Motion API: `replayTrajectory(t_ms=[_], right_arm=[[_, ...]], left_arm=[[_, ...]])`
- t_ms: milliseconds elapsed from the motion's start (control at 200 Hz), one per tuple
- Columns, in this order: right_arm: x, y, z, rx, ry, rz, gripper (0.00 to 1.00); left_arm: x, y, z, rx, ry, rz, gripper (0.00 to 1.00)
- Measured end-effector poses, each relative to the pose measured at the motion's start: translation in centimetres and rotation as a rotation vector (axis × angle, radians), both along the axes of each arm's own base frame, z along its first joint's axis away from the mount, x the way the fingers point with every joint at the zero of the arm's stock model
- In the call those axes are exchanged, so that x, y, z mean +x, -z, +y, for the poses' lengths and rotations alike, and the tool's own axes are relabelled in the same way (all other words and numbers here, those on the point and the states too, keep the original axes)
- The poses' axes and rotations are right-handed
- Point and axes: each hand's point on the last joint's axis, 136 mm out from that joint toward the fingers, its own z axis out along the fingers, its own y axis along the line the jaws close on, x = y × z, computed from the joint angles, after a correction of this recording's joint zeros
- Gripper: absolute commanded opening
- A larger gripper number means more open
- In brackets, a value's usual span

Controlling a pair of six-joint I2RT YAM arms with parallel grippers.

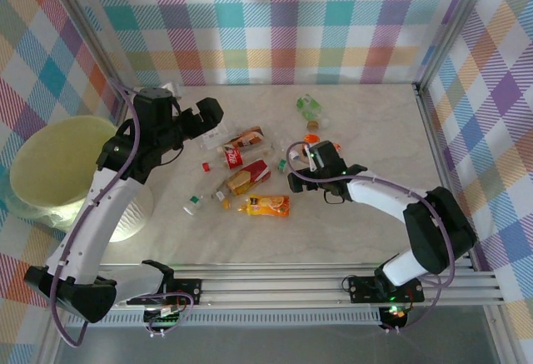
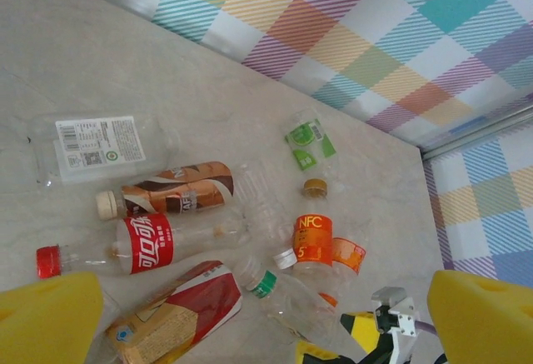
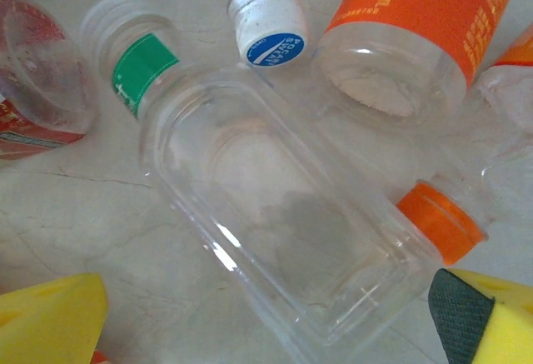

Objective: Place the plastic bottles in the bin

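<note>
Several crushed plastic bottles lie in a loose cluster mid-table. Among them are a red-labelled cola bottle (image 2: 150, 243), a brown-labelled one (image 2: 179, 189), an orange NFC bottle (image 2: 313, 239) and a green-labelled one (image 2: 308, 143). My right gripper (image 3: 266, 322) is open low over a clear bottle with a green neck band (image 3: 275, 222), whose base lies between the yellow fingers (image 3: 50, 318). My left gripper (image 2: 266, 322) hangs open and empty above the cluster's left end. The pale yellow-green bin (image 1: 58, 168) stands at the table's left edge, beside the left arm.
An orange-labelled bottle (image 1: 266, 206) lies nearest the front. A clear bottle with a white label (image 2: 100, 143) lies at the far left of the pile. The bottles lie on the marble tabletop (image 1: 375, 131). Checked walls enclose the back and sides.
</note>
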Motion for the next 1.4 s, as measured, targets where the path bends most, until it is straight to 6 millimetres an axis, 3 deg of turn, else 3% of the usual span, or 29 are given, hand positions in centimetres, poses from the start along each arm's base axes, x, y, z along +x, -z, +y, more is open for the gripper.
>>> replayTrajectory(t_ms=[200, 400, 530, 695, 1085, 1400], right_arm=[[1.0, -0.4, 0.5, -0.043, -0.057, -0.036, 1.0], [2.2, 1.4, 2.4, -0.095, -0.178, 0.013, 1.0], [1.7, 2.1, 2.6, -0.106, -0.21, 0.05, 1.0], [1.1, 2.5, 2.4, -0.107, -0.201, 0.083, 0.9], [-0.1, 5.0, 2.4, -0.152, -0.158, 0.135, 0.81], [0.1, 5.0, 1.8, -0.188, -0.089, 0.083, 0.65]], left_arm=[[-0.1, -0.1, 0.4, 0.007, -0.015, -0.006, 1.0], [-0.1, 0.0, 0.4, 0.01, -0.018, -0.005, 1.0], [-0.1, 0.3, 0.5, 0.016, -0.024, 0.001, 1.0], [-0.1, 0.9, 0.8, 0.032, -0.031, 0.011, 1.0], [0.2, 1.4, 0.8, 0.041, -0.036, 0.024, 1.0], [0.2, 1.9, 0.4, 0.04, -0.018, 0.038, 1.0]])
